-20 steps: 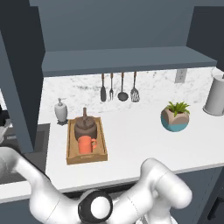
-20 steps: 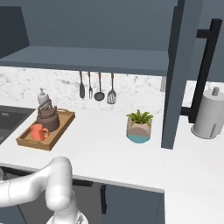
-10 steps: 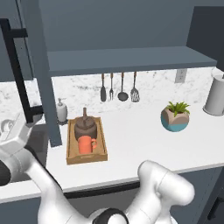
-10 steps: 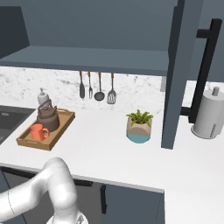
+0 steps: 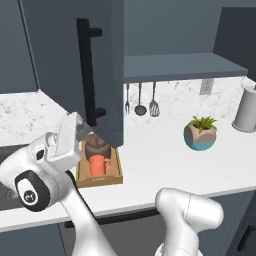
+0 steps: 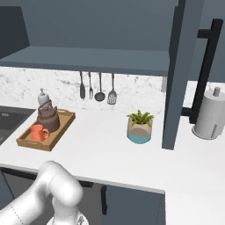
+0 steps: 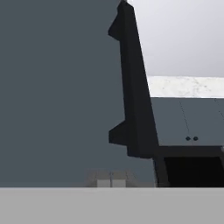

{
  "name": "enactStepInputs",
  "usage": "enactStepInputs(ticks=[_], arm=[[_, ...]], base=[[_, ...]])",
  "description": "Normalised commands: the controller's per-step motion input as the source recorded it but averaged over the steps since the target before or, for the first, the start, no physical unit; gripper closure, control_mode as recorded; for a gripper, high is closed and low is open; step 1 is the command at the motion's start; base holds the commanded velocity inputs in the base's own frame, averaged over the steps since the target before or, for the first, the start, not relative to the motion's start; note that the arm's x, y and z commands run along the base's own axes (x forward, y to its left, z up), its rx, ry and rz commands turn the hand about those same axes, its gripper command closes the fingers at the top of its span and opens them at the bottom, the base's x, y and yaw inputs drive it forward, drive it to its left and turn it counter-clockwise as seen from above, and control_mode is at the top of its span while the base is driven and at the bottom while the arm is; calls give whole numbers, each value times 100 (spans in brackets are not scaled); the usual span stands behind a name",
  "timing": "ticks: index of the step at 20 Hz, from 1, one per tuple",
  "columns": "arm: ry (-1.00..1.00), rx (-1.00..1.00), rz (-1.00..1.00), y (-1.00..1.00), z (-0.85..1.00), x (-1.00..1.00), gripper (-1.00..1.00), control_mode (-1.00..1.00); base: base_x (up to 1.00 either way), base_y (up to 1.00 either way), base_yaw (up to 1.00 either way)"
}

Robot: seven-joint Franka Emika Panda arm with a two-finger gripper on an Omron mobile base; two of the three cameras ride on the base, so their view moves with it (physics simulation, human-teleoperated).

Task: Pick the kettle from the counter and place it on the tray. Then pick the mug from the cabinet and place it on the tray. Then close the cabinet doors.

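The light-brown tray (image 5: 116, 175) (image 6: 61, 127) lies on the white counter (image 5: 160, 165) (image 6: 110, 149). On it stand the dark-brown kettle (image 5: 95, 146) (image 6: 47, 119) and the orange mug (image 5: 99, 165) (image 6: 38, 132). The left cabinet door (image 5: 107, 75) (image 7: 52, 96) stands partly swung in, hiding the kettle's top in the left base view. My gripper (image 5: 84, 131) (image 7: 111, 183) is shut, its tips against this door's face just below the black bar handle (image 5: 87, 75) (image 7: 133, 87). The right door (image 6: 180, 74) stands open beside the cabinet shelf (image 5: 180, 67) (image 6: 88, 59).
A potted plant (image 5: 200, 135) (image 6: 140, 127) sits mid-counter and a paper towel roll (image 5: 245, 107) (image 6: 211, 116) stands at the right. Utensils (image 5: 140, 100) (image 6: 99, 88) hang on the backsplash. A soap dispenser (image 6: 42, 96) stands behind the tray, beside the sink (image 6: 9, 118).
My arm has risen at the left and pushed the left door, which has swung in from the far left to stand in front of the tray. The right door has not moved.
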Motion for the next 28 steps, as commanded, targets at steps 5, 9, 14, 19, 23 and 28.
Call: enactStepInputs(ticks=[5, 9, 14, 19, 23, 28], arm=[[3, 3, 19, -80, 35, 12, 100, -100], [19, 0, 20, -59, 45, 35, 100, -100], [20, 3, 21, -36, 29, 64, 100, -100], [19, 2, 18, -24, 41, 53, 100, -100], [12, 3, 19, -7, 17, 68, 100, -100], [1, 4, 21, 2, 0, 84, 100, -100]], base=[[0, 0, 0], [0, 0, 0], [0, 0, 0], [0, 0, 0], [0, 0, 0], [0, 0, 0]])
